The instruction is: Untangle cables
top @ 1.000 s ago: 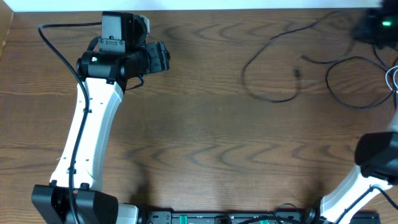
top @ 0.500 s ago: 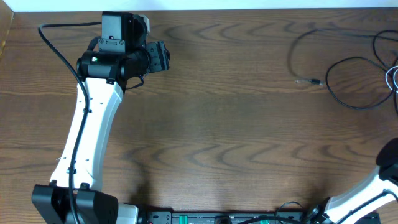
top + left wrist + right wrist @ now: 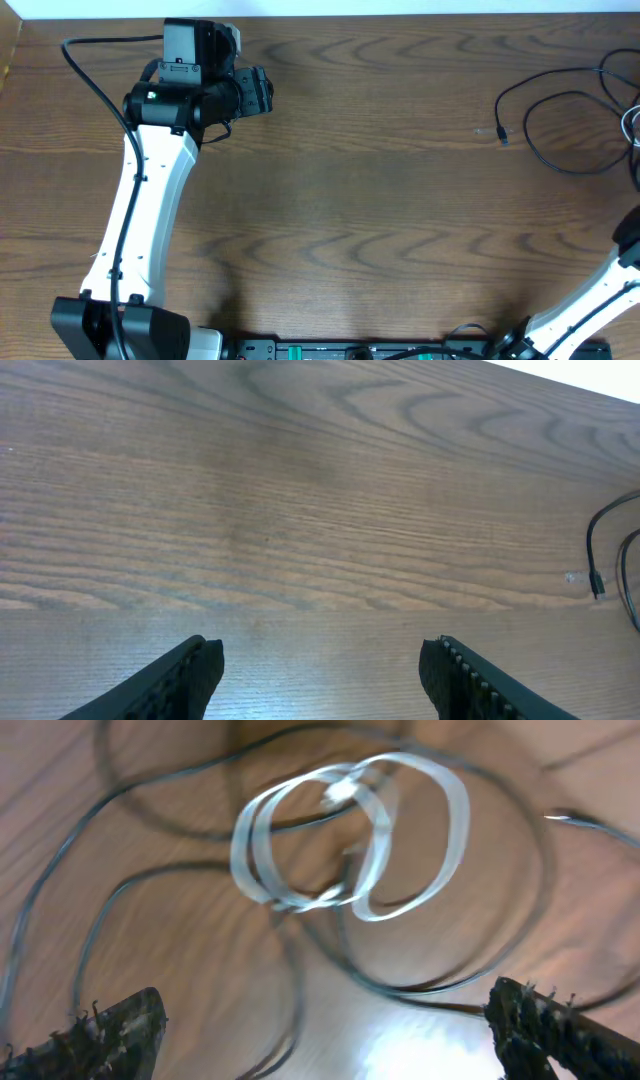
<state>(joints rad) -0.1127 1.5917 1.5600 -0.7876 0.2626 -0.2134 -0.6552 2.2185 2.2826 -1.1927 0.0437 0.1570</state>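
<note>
Two black cables (image 3: 553, 165) lie in loose loops at the table's far right, one plug end (image 3: 502, 137) pointing toward the near edge. A sliver of the white cable (image 3: 630, 122) shows at the right edge. In the right wrist view the white cable (image 3: 350, 840) is a small coil with black cable (image 3: 130, 890) loops crossing around and under it. My right gripper (image 3: 325, 1030) hovers over this pile, open wide, holding nothing. My left gripper (image 3: 258, 92) sits far off at the upper left, open (image 3: 325, 675) over bare wood. A black cable end (image 3: 592, 560) shows at that view's right edge.
The brown wooden table (image 3: 380, 200) runs to a white back edge. My left arm (image 3: 150, 200) stretches up the left side. Part of my right arm (image 3: 610, 295) shows in the lower right corner. A black bar (image 3: 360, 350) lines the near edge.
The black cable that was stretched out to the left has drawn back to the right. My right gripper has gone from shut to open and left the overhead view.
</note>
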